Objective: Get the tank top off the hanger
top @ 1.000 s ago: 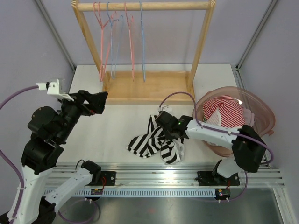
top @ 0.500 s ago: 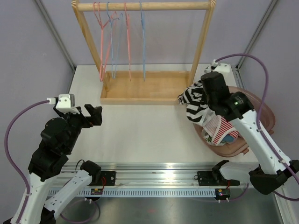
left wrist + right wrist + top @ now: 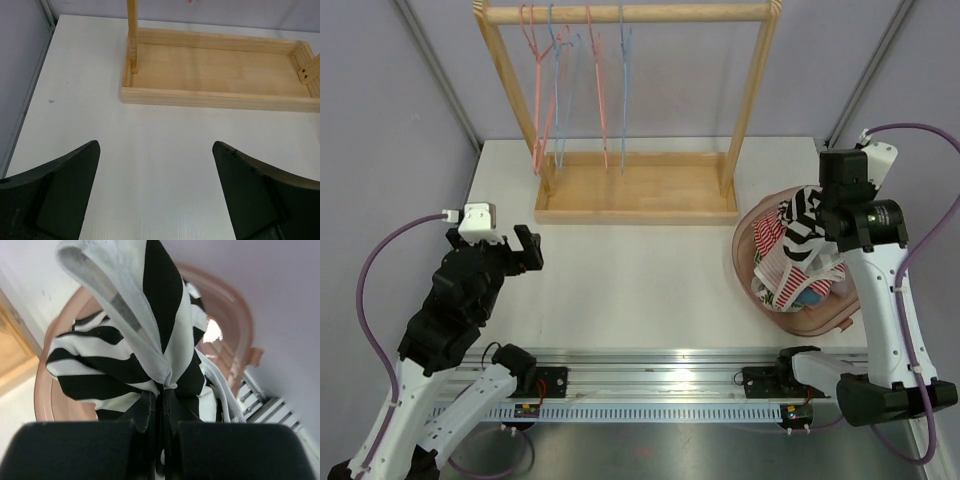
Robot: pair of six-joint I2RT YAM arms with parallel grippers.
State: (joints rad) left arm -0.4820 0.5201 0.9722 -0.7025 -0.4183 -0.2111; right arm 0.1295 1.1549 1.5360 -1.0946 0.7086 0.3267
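Observation:
The black-and-white striped tank top hangs bunched from my right gripper over the pink basket at the right. In the right wrist view the jaws are pinched shut on the tank top at my right gripper. Several bare pink and blue hangers hang on the wooden rack at the back. My left gripper is open and empty above the table's left side; in the left wrist view its fingers stand wide apart.
The basket also holds a red-and-white striped garment. The rack's wooden base tray lies at the back centre, also in the left wrist view. Metal rails run along the near edge.
My right gripper has lifted the tank top from the table's middle, swung it right and brought it over the basket. My left arm has drawn back and lowered toward the near left.

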